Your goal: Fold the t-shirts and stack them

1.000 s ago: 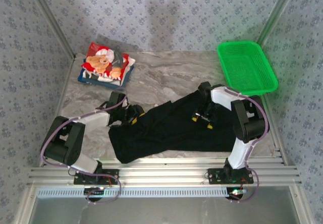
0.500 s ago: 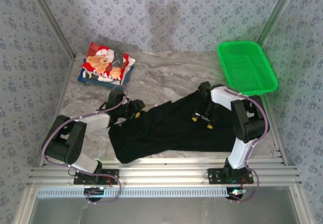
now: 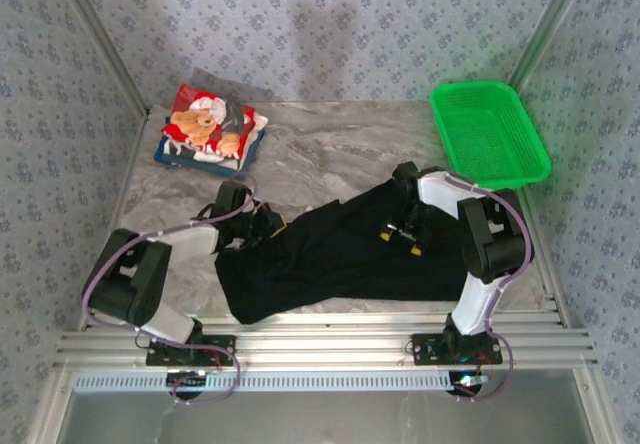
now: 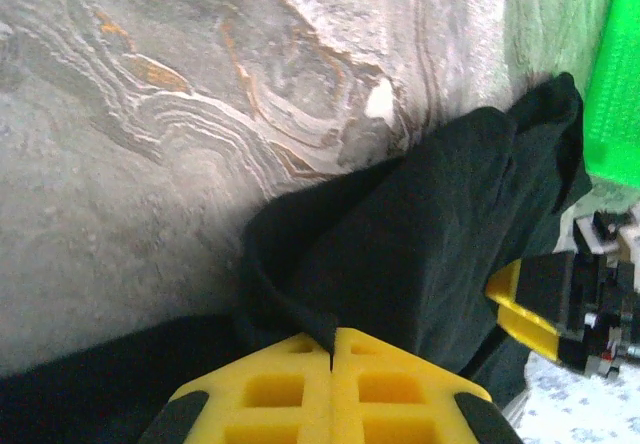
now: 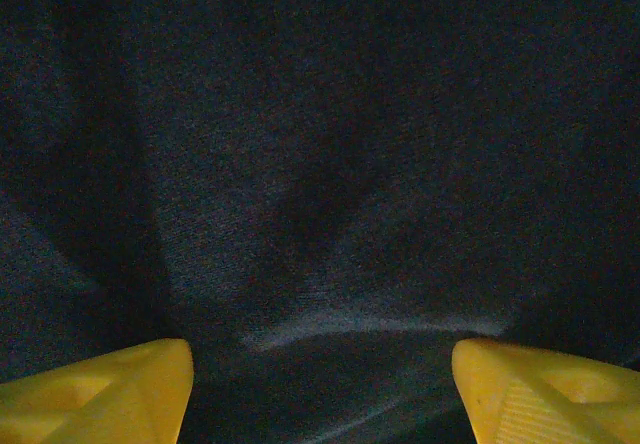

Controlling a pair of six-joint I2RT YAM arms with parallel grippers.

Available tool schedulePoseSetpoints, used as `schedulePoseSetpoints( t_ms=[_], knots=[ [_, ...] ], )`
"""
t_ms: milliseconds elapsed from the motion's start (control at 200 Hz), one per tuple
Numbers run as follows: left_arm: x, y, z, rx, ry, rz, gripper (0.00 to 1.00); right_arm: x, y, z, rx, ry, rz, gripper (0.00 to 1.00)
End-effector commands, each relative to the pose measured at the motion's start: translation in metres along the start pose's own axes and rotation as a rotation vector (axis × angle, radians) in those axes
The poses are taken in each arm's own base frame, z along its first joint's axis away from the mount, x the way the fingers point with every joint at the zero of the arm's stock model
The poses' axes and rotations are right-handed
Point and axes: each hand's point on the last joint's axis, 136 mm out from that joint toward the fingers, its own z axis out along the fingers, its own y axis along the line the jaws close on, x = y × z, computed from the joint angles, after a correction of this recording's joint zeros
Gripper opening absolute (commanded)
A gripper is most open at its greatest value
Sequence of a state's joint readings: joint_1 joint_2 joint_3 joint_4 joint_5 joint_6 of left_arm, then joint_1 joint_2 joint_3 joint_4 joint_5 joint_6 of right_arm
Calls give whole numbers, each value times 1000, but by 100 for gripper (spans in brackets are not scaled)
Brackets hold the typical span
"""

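A grey marbled desk (image 3: 330, 149) sits inside a booth of blue patterned wallpaper, and we look down on it from above and behind two robot arms. A large black t-shirt (image 3: 350, 264) lies crumpled along the near half of the desk, its long axis running from the near left corner up toward the right edge. The left hand (image 3: 268, 226) sits at the shirt's left end. In its wrist view we see the yellow fingers (image 4: 280, 384) pressed together with a ridge of black cloth pinched at their tips, so it is clenched on the shirt. The right hand (image 3: 402, 236) hangs over the shirt's middle, its fingers spread wide above dark cloth. It grips nothing, and we cannot tell whether it touches the fabric. At the far left corner a folded red-and-white t-shirt (image 3: 208, 129) with a teddy-bear print rests on a dark blue t-shirt (image 3: 172, 156). A green basket (image 3: 488, 129) stands at the far right corner. We judge that the next move turns on this: the cloth stretches away rightward from the left hand, and the folded pile lies nearer the left arm.
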State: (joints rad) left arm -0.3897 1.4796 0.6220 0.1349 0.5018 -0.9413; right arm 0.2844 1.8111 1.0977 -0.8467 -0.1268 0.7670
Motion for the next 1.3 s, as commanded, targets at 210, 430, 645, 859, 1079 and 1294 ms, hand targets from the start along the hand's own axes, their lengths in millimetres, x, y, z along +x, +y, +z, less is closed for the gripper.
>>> schedulePoseSetpoints(
  t_ms=[210,430,645,859,1079,1294],
  knots=[
    [13,-43,-55,-79,-167,396,0,1,-11,32,55,17,-9,74],
    [62,-14,-35,-115,-85,426,0,-1,-10,31,57,11,-9,74],
    [103,8,-24,-108,4,414,0,-2,-9,29,64,12,-12,74],
    [120,21,-14,-128,90,374,20,-3,-8,30,67,17,-10,74],
    [81,-15,-40,-105,-80,352,60,-5,-8,30,75,9,-19,74],
    [32,-26,-70,-142,-163,310,67,-2,-10,29,78,15,-19,74]
  ],
)
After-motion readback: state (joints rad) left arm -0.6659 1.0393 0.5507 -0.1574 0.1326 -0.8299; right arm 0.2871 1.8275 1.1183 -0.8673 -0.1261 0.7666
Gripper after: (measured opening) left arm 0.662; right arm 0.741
